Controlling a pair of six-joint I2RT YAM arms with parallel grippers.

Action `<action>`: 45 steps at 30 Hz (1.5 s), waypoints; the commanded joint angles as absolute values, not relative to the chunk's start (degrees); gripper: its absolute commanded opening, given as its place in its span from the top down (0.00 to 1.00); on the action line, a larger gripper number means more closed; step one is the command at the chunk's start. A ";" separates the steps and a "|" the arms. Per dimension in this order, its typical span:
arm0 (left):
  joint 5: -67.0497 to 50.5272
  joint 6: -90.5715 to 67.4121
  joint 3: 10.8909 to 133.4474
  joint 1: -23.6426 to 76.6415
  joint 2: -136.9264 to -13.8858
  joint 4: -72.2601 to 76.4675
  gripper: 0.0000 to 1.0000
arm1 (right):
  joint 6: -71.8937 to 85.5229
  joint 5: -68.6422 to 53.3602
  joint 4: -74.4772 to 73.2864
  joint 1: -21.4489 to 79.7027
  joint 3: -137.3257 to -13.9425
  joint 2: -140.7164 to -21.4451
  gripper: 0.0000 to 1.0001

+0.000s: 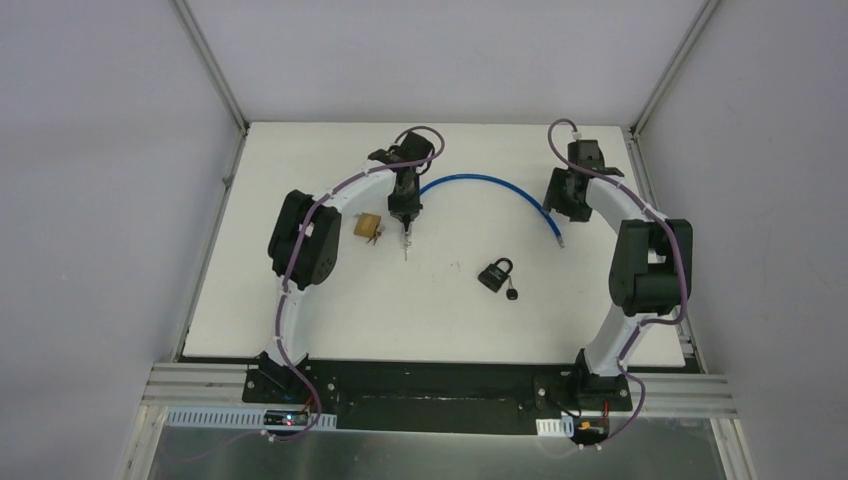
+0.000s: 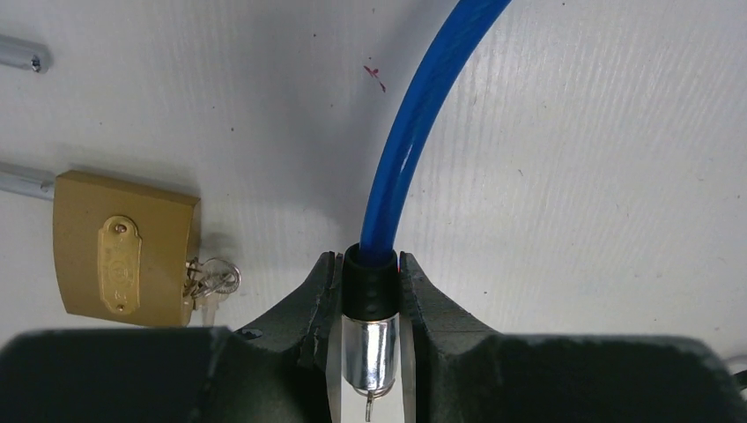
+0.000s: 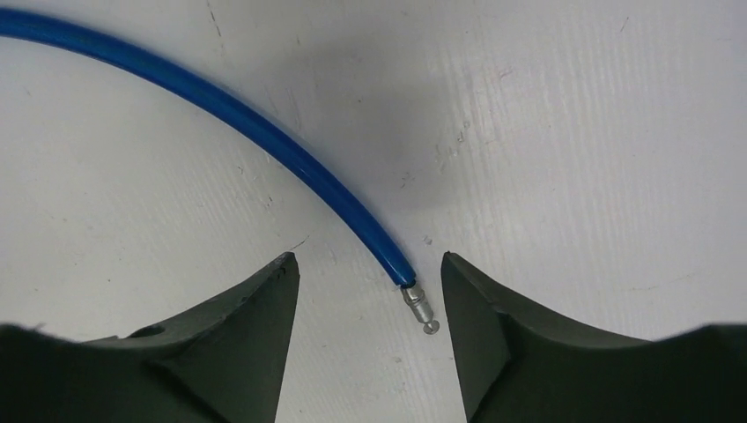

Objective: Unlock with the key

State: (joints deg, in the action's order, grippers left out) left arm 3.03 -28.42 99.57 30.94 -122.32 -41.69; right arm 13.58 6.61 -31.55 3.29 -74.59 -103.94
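- Clamped in the left gripper (image 2: 370, 284): the black collar at 1 end of the blue cable (image 1: 490, 183), jaws pressed to both sides of it, the silver tip sticking out behind the fingers.
- From that grip, in the top view, a cable arc rising toward 12 o'clock, then bending down to a free end at 3 o'clock of the table (image 1: 300, 320) centre.
- Spread wide and holding nothing: the right gripper (image 3: 368, 269), its 2 fingers on either side of the cable's free metal tip, touching neither tip nor sheath.
- At 4 o'clock of table centre, well apart from both grippers: the black padlock (image 1: 495, 273), lying flat, shackle toward 1 o'clock.
- Just at 5 o'clock of that padlock: the black-headed key (image 1: 513, 294); cannot tell whether seated in the lock or only beside it.
- At 9 o'clock of the left gripper, near but not touching: a brass padlock (image 2: 123, 251), with small silver keys (image 2: 211, 280) at its side.
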 commanded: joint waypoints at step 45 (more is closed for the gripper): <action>-15.34 -35.79 68.02 27.86 -84.38 -32.03 0.10 | 38.31 9.20 -42.88 31.46 -54.72 -92.52 0.57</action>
